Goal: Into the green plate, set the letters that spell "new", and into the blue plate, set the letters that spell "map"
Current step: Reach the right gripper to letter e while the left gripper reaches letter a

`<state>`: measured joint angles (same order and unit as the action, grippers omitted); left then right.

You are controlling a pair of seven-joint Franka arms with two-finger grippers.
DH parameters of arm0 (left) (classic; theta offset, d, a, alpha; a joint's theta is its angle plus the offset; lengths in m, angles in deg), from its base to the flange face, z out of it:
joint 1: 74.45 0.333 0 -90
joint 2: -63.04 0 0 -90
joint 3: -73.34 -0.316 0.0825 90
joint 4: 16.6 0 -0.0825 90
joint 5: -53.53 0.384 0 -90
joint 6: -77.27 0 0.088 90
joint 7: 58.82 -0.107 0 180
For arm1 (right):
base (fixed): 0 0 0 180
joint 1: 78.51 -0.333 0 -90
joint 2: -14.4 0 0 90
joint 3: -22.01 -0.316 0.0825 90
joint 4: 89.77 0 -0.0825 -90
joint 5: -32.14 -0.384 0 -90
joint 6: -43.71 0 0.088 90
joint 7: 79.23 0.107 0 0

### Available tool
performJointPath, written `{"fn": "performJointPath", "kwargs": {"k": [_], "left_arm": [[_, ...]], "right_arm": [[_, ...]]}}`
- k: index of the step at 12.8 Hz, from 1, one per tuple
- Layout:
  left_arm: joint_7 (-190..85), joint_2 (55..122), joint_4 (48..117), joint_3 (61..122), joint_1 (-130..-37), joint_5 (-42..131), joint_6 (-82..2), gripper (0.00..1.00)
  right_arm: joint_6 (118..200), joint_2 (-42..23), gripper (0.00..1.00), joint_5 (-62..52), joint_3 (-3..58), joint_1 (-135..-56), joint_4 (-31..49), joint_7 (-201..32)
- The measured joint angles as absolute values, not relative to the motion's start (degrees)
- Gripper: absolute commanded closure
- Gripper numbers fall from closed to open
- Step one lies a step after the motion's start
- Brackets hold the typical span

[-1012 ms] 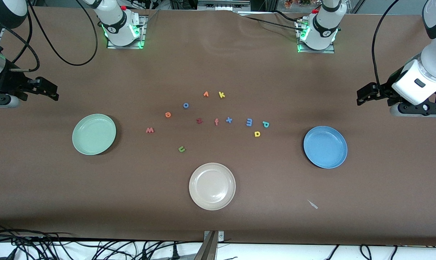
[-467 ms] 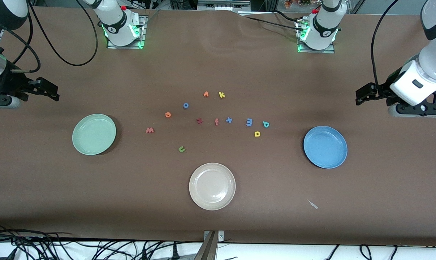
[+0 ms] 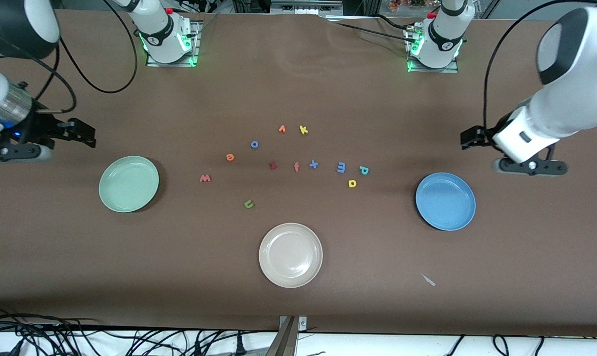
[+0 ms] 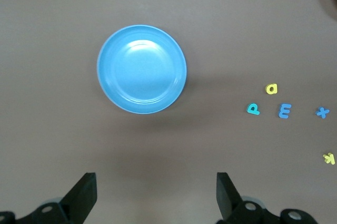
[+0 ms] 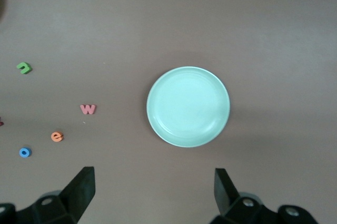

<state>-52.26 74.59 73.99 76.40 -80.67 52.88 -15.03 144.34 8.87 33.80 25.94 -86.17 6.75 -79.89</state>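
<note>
The green plate [image 3: 128,184] lies toward the right arm's end, the blue plate [image 3: 445,201] toward the left arm's end, both empty. On the cloth between them lie the pinkish w [image 3: 205,178], orange e [image 3: 230,157], olive n [image 3: 249,203], blue m [image 3: 341,167], yellow a [image 3: 352,183] and teal p [image 3: 364,170]. My right gripper [image 3: 84,133] hangs open and empty in the air beside the green plate [image 5: 188,106]. My left gripper [image 3: 469,138] hangs open and empty beside the blue plate [image 4: 141,69]. In the wrist views both pairs of fingers [image 4: 84,195] [image 5: 81,187] stand wide over bare cloth.
A cream-white plate [image 3: 291,255] lies nearest the front camera. Other letters sit among the task's: blue o [image 3: 254,144], dark red z [image 3: 273,165], orange f [image 3: 296,167], blue x [image 3: 313,164], orange v-like letter [image 3: 282,129], yellow k [image 3: 303,130]. A small pale scrap [image 3: 428,280] lies on the cloth.
Both arms have swung inward from the table's ends, the left gripper toward the blue plate, the right gripper toward the green plate. Letters and plates have not moved.
</note>
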Motion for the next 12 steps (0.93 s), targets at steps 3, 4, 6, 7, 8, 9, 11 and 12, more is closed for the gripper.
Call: {"fn": "performJointPath", "kwargs": {"k": [3,4,6,7,8,9,11,12], "left_arm": [[-45.72,83.68,68.73,77.40,-84.50,52.75,-19.45,0.00],[-42.96,87.22,66.54,77.58,-86.58,52.75,-20.59,0.00],[-37.00,93.22,63.82,77.79,-90.61,52.75,-24.72,0.00],[-33.10,95.70,63.24,77.84,-92.35,52.75,-26.81,0.00],[-29.24,97.78,62.98,77.86,-93.85,52.75,-28.62,0.00],[-25.87,99.49,62.83,77.89,-95.08,52.75,-30.55,0.00],[-21.41,101.68,62.92,77.91,-97.12,52.75,-33.29,0.00],[-19.71,102.54,63.34,77.92,-97.95,52.75,-34.68,0.00]], "right_arm": [[148.53,5.04,0.00,33.17,25.61,-90.08,7.68,-73.06],[151.44,3.52,0.00,32.98,25.46,-91.88,8.91,-69.47],[156.55,1.34,0.00,32.93,24.84,-95.75,12.35,-62.74],[158.50,0.81,0.00,32.92,24.47,-97.59,14.32,-59.82],[160.60,0.64,0.00,32.92,24.04,-98.95,16.48,-57.59],[163.30,0.64,0.00,32.92,23.25,-99.61,18.93,-55.88],[170.24,0.62,0.00,32.92,20.90,-99.78,24.75,-52.33],[173.53,0.54,0.00,32.92,19.80,-99.81,27.80,-50.82]]}}
